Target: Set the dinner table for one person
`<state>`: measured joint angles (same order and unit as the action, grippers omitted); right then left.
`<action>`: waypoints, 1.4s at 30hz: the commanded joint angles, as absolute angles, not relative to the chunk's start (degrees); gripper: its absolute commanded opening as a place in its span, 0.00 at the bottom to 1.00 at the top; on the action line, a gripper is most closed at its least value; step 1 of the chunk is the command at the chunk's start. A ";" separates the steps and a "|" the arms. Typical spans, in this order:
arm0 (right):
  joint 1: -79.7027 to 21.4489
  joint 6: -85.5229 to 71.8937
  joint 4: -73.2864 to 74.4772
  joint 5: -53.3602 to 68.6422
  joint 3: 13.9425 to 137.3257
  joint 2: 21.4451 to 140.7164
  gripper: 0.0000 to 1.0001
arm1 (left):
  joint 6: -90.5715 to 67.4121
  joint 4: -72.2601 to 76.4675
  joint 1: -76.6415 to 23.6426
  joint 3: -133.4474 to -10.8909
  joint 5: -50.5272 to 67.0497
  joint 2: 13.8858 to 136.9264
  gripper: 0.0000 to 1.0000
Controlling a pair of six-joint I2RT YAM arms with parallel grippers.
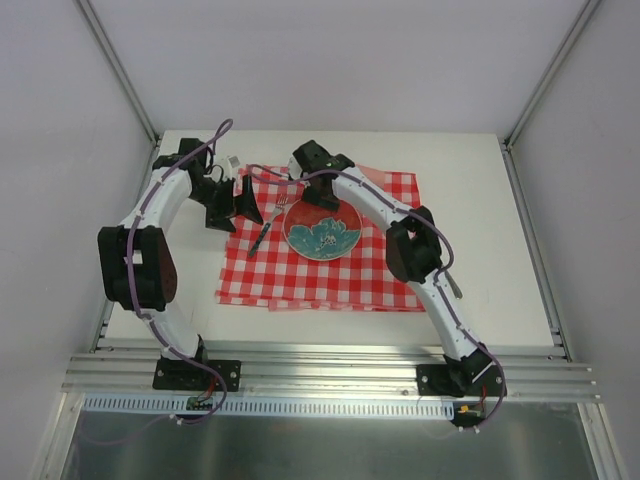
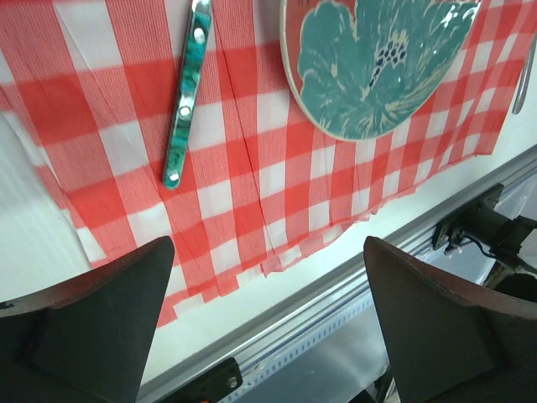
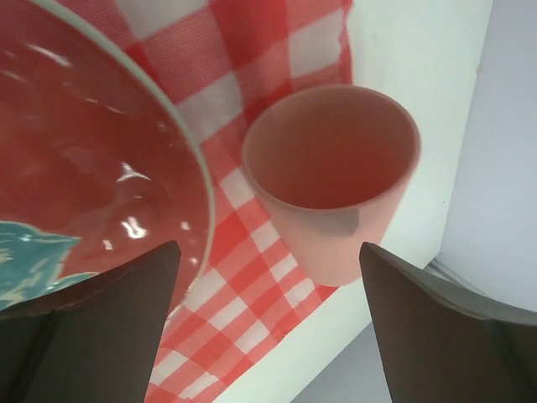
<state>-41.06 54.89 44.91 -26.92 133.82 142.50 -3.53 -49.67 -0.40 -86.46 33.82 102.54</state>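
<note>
The dinner table [image 1: 470, 200] carries a red-and-white checked cloth [image 1: 300, 280]. On the cloth lies a red plate with a teal flower [image 1: 322, 233], and a fork with a teal handle [image 1: 268, 224] lies just left of it. My left gripper [image 1: 240, 203] hovers over the cloth's left back part, open and empty [image 2: 267, 252], with the fork [image 2: 186, 92] ahead of its fingers. My right gripper [image 3: 268, 252] is open and empty above the plate's back rim [image 3: 101, 168]. A pink cup [image 3: 331, 176] lies on its side on the cloth just beyond its fingers, untouched.
A thin metal utensil [image 1: 455, 287] lies on the bare table right of the cloth, beside the right arm. An aluminium rail [image 1: 330, 365] runs along the near edge. Grey walls close in the back and both sides.
</note>
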 commanded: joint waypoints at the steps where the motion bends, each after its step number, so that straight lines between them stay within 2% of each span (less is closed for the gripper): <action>1: -39.73 55.93 43.31 -29.55 138.74 140.17 0.93 | -3.34 -46.68 -1.23 -80.87 37.90 94.06 0.98; 3: -37.54 52.93 47.44 -28.22 140.89 140.80 0.94 | -2.99 -46.32 -1.23 -78.23 36.83 93.17 0.98; 7: -34.20 51.50 45.97 -22.78 132.64 135.89 1.00 | -3.69 -46.49 -1.23 -77.17 36.12 92.38 0.98; 11: -30.16 49.49 53.94 -17.07 137.89 140.01 1.00 | -2.90 -48.15 -1.32 -81.28 33.85 92.72 0.98; 13: -29.18 50.88 54.58 -12.77 136.15 140.19 1.00 | -0.89 -50.26 -1.23 -83.48 32.44 94.21 0.98; 15: -28.04 52.72 53.62 -10.56 132.56 139.83 1.00 | -0.53 -52.98 -1.23 -85.86 29.21 95.53 0.98; 16: -27.60 53.69 53.61 -8.55 132.63 140.18 0.97 | 1.04 -53.69 -1.23 -86.30 28.48 96.41 0.97; 18: -26.02 53.61 54.31 -6.25 134.46 141.32 0.99 | 2.63 -55.36 -1.23 -86.57 27.86 97.12 0.98; 19: -25.41 53.35 54.40 -4.41 135.17 141.76 0.95 | 3.85 -55.81 -1.23 -86.40 28.04 97.55 0.97; 21: -24.09 53.00 54.06 -2.99 135.53 141.94 0.94 | 5.00 -56.42 -1.32 -86.66 28.30 98.52 0.94; 25: -22.41 51.77 50.89 -0.71 131.06 140.28 0.99 | 8.51 -58.70 -2.11 -88.41 22.01 101.06 0.94; 29: -21.97 55.62 49.23 -0.53 128.25 137.74 0.97 | 11.41 -61.25 -2.29 -89.12 16.45 103.18 0.95; 33: -21.45 60.81 43.69 -0.53 124.10 133.25 0.97 | 13.88 -62.75 -2.46 -87.98 17.49 103.80 0.96; 42: -19.51 64.24 44.04 7.47 136.84 136.49 0.97 | 14.94 -62.93 -4.48 -87.01 13.45 105.20 0.97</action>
<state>-20.71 61.54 45.45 2.63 131.59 138.28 13.13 -60.90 -3.99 -86.96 15.73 104.55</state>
